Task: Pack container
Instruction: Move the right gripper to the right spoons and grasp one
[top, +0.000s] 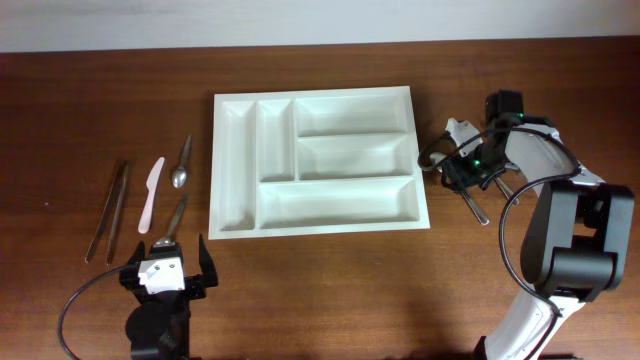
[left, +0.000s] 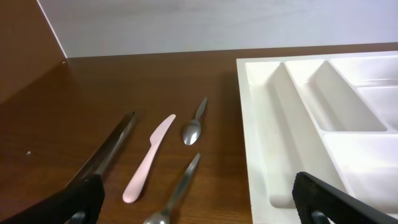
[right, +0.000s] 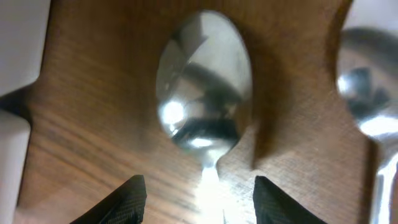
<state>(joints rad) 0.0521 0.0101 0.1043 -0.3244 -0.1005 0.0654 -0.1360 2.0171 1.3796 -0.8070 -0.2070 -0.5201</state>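
Note:
The white five-compartment container (top: 222, 170) lies mid-table with nothing in it; its left wall shows in the left wrist view (left: 261, 143). My right gripper (top: 464, 172) is low over the table just right of the container. In the right wrist view its fingers (right: 204, 202) are open and straddle the neck of a steel spoon (right: 204, 93) lying on the wood. My left gripper (top: 168, 272) is open and empty at the front left, and its fingers (left: 199, 208) frame another steel spoon (left: 177, 193).
Left of the container lie a pink knife (top: 152, 192), a small spoon (top: 183, 163), a spoon (top: 172, 220) and two long metal sticks (top: 110, 210). A second spoon (right: 367, 81) lies beside the right gripper's spoon. A white piece (top: 460, 130) sits near the right gripper.

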